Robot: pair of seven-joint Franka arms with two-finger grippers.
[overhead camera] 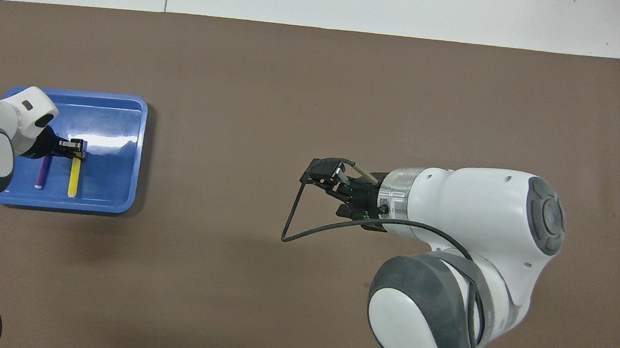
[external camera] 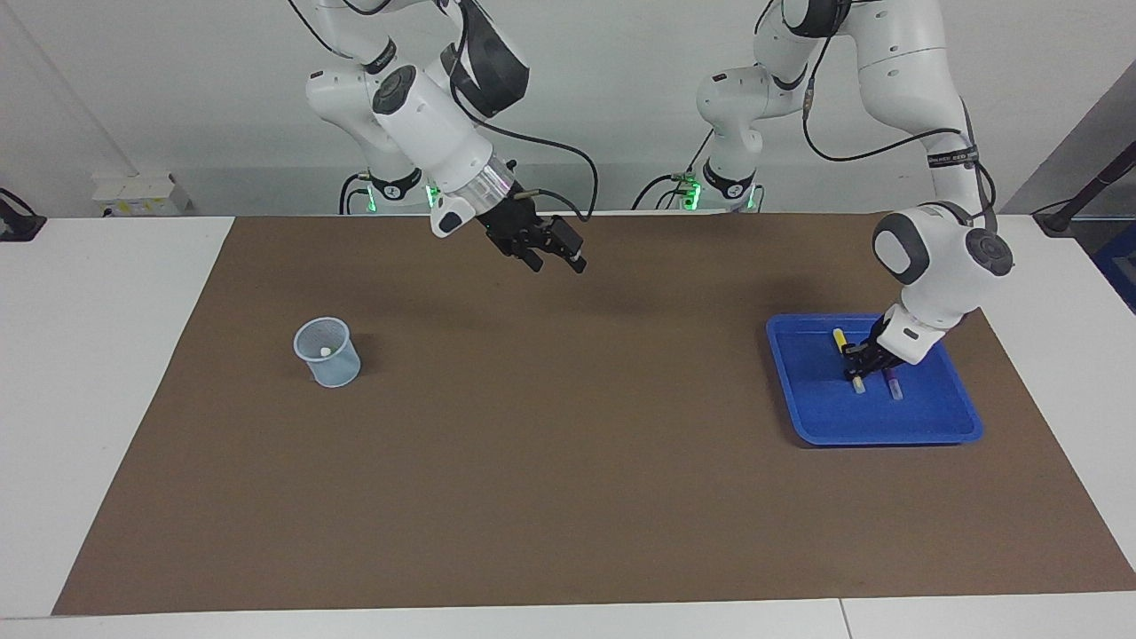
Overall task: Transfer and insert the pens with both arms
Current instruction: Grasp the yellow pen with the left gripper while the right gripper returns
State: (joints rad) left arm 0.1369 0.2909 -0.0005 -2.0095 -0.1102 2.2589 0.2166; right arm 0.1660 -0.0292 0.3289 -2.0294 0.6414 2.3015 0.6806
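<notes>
Left gripper (external camera: pixel 859 365) is down in the blue tray (external camera: pixel 923 426), fingers clamped across the yellow pen (overhead camera: pixel 73 176) near the end farther from the robots. Pen lies flat on the tray floor, not lifted as far as the facing view shows. Purple pen (overhead camera: pixel 42 171) lies just beside it in the same tray, parallel, on the side toward the left arm's end of the table, partly under the left wrist in the overhead view. Can't tell if the two pens touch. Pale cap ends of both point away from the robots.

Right gripper (external camera: pixel 557 251) hangs in the air over bare brown mat (external camera: pixel 568 497), roughly mid-table, wrist tilted and pointing toward the left arm's end. Fingers apart, nothing in them. A black cable loops off its wrist.

Clear cup (external camera: pixel 327 352) stands upright on the mat toward the right arm's end, well apart from both grippers. Something small and pale sits inside it; can't tell what.

Tray sits on the mat at the left arm's end. White table (external camera: pixel 98 373) shows around the mat.
</notes>
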